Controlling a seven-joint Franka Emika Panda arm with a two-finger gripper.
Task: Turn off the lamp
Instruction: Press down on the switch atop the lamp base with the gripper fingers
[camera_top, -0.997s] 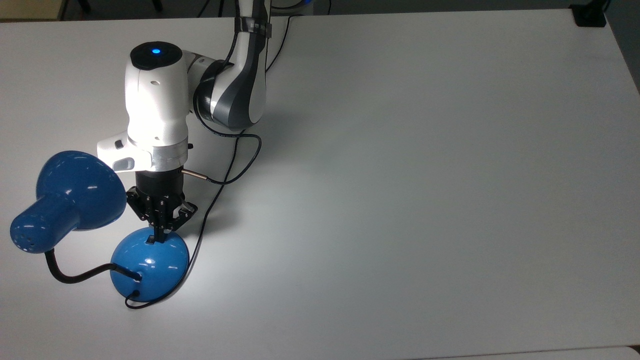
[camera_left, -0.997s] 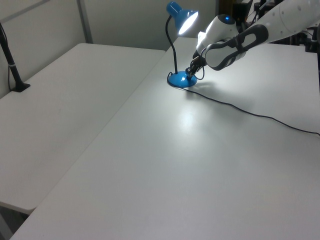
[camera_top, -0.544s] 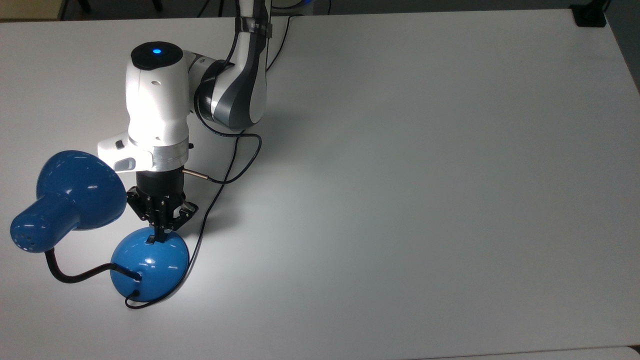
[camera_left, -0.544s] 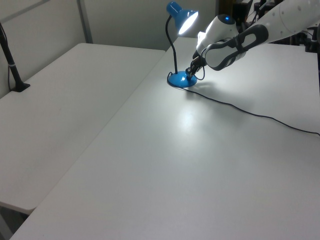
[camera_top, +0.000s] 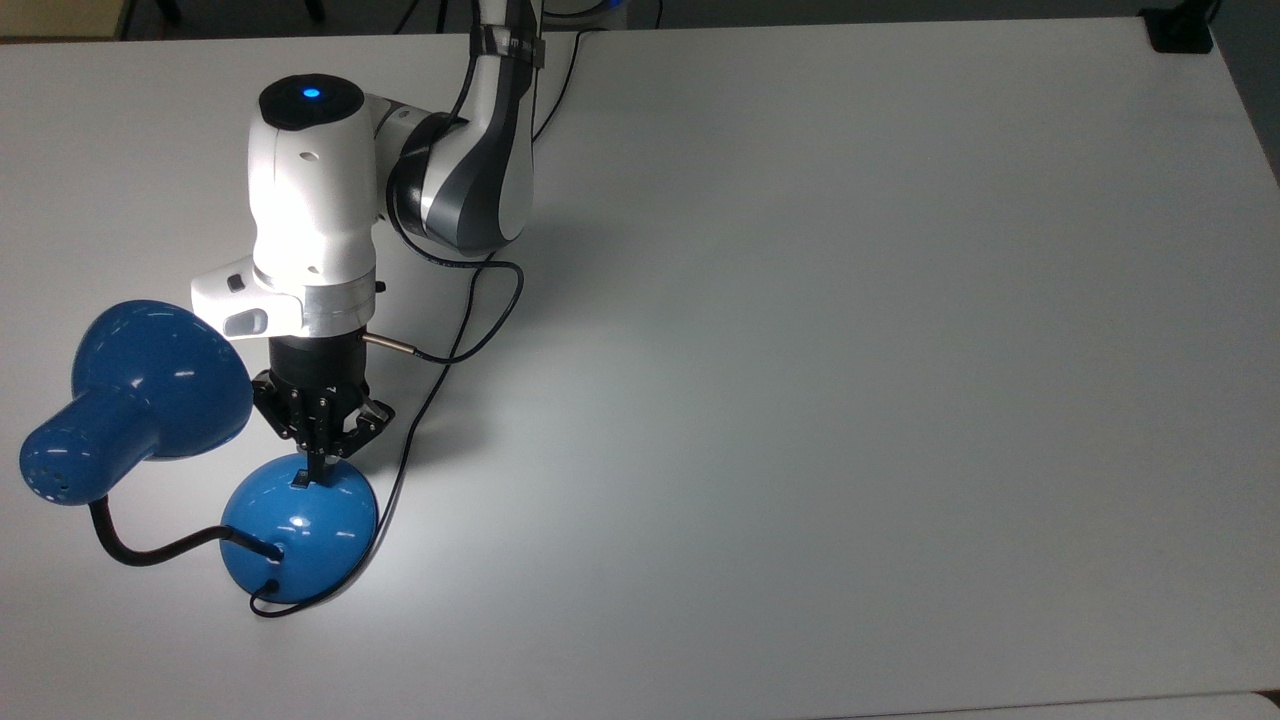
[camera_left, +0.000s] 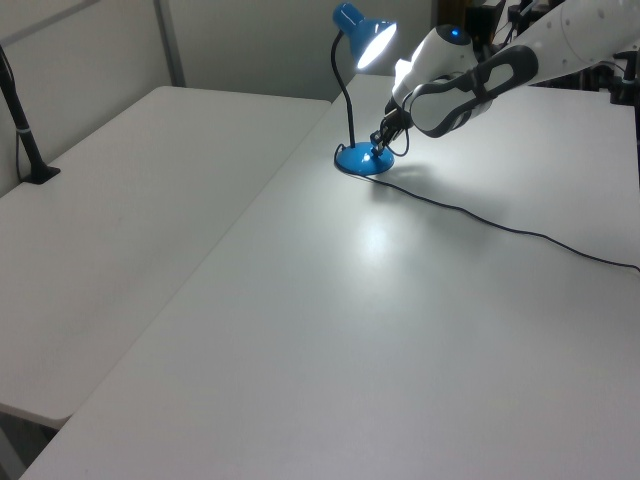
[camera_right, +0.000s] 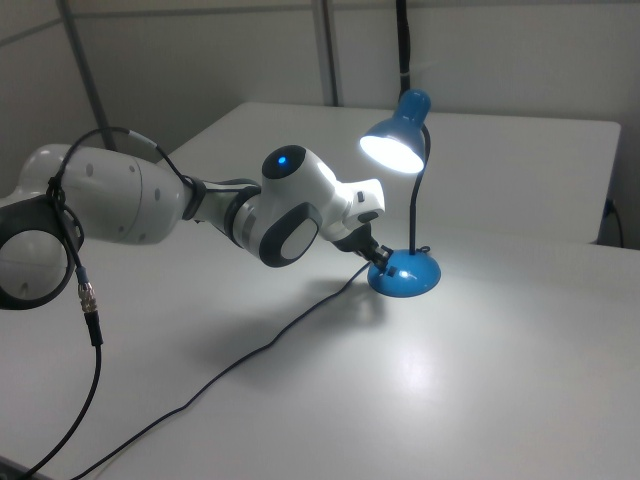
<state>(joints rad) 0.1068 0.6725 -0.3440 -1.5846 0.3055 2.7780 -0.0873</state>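
Note:
The lamp is glossy blue, with its bell shade (camera_top: 150, 385) at the top view's left, a black bendy neck (camera_top: 150, 550) and a round domed base (camera_top: 298, 545). Its bulb glows brightly in the shade (camera_right: 395, 145) (camera_left: 372, 42). A small black switch (camera_top: 300, 482) sits on the base's upper edge. My gripper (camera_top: 318, 470) points down onto the base with its fingers pressed together, tips touching right beside the switch. In the right view the gripper (camera_right: 380, 262) meets the base (camera_right: 405, 272) from that right view's left.
The lamp's thin black cord (camera_top: 400, 470) runs from the base past my arm (camera_top: 310, 200) toward the top view's top edge. A white table (camera_top: 850, 350) stretches wide to the top view's right. A second white table (camera_left: 120, 200) stands at the left view's left.
My arm has shifted slightly toward the top view's top, and the fingertips sit a little higher on the base. The lamp stays lit.

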